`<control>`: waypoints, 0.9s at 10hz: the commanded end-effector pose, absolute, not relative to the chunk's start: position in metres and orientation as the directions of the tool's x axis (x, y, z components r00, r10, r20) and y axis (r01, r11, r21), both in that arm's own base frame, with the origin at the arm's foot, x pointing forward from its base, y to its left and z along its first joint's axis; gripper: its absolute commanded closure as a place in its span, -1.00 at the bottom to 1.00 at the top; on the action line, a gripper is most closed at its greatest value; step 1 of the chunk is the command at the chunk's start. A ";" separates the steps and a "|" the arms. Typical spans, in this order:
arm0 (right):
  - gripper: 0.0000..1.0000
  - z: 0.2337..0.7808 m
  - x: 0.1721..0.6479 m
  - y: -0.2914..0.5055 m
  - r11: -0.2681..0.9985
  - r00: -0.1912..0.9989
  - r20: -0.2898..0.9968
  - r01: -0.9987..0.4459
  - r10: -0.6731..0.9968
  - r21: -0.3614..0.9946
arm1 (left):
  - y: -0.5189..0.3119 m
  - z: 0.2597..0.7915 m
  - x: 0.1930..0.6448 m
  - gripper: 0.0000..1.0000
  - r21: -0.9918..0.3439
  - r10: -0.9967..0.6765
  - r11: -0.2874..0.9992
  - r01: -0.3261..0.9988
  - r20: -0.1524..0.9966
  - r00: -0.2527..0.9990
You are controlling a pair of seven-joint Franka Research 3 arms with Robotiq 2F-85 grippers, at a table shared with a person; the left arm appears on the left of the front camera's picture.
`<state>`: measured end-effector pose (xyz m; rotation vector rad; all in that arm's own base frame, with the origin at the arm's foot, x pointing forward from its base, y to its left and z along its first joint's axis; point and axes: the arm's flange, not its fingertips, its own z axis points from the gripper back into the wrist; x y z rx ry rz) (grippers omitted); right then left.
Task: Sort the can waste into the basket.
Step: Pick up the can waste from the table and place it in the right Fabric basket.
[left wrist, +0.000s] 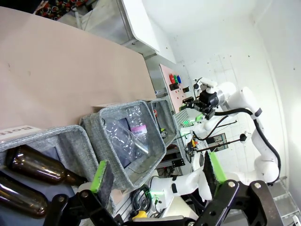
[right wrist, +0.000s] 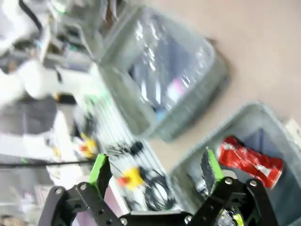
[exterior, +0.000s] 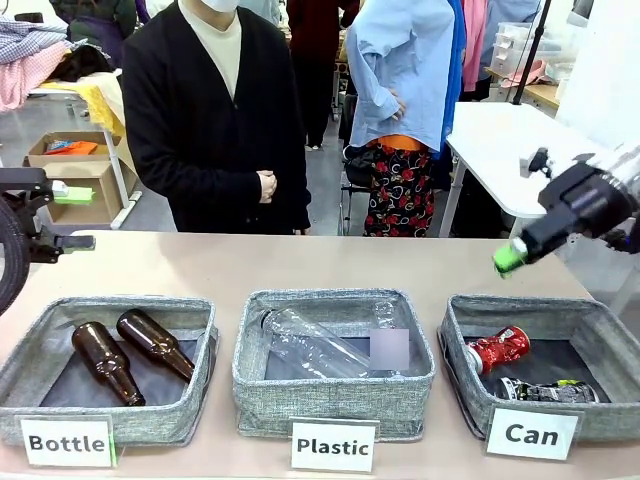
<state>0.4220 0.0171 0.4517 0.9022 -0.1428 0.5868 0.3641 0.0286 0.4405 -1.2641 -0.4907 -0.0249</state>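
The red crushed can (exterior: 498, 349) and the black-silver can (exterior: 545, 391) with its green-yellow end both lie on the dark floor of the grey basket (exterior: 520, 303) signed "Can", at the table's right. My right gripper (exterior: 510, 260) hangs above and behind that basket, holding nothing. The blurred right wrist view has the right gripper (right wrist: 155, 172) open and empty, with the red can (right wrist: 249, 160) in the basket (right wrist: 211, 136) below. At the far left edge my left gripper (exterior: 75, 217) stands open and empty. In its own view the left gripper (left wrist: 157, 172) is open too.
Two brown bottles (exterior: 130, 352) lie in the "Bottle" bin (exterior: 30, 360). A clear plastic bottle (exterior: 315, 345) lies in the "Plastic" bin (exterior: 335, 395). A person in a black cardigan (exterior: 215, 110) stands at the far side, hands clasped. Bare tabletop (exterior: 300, 265) runs behind the bins.
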 end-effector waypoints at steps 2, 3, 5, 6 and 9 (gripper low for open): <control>-1.00 0.454 0.449 0.008 0.129 0.877 0.192 -0.150 -0.440 0.980 | 0.032 0.441 0.363 -1.00 -0.904 0.231 0.313 0.292 0.371 0.900; -1.00 0.450 0.455 0.010 0.116 0.883 0.149 -0.108 -0.445 0.987 | 0.032 0.441 0.363 -1.00 -0.904 0.231 0.313 0.292 0.371 0.900; -1.00 0.442 0.470 0.017 0.159 0.889 0.111 -0.044 -0.445 0.986 | 0.032 0.441 0.363 -1.00 -0.904 0.231 0.313 0.292 0.371 0.900; -1.00 0.447 0.460 -0.005 0.279 0.971 0.193 -0.148 -0.140 0.949 | 0.032 0.441 0.363 -1.00 -0.904 0.231 0.313 0.292 0.371 0.900; -1.00 0.447 0.460 -0.005 0.279 0.971 0.193 -0.148 -0.140 0.949 | 0.032 0.441 0.363 -1.00 -0.904 0.231 0.313 0.292 0.371 0.900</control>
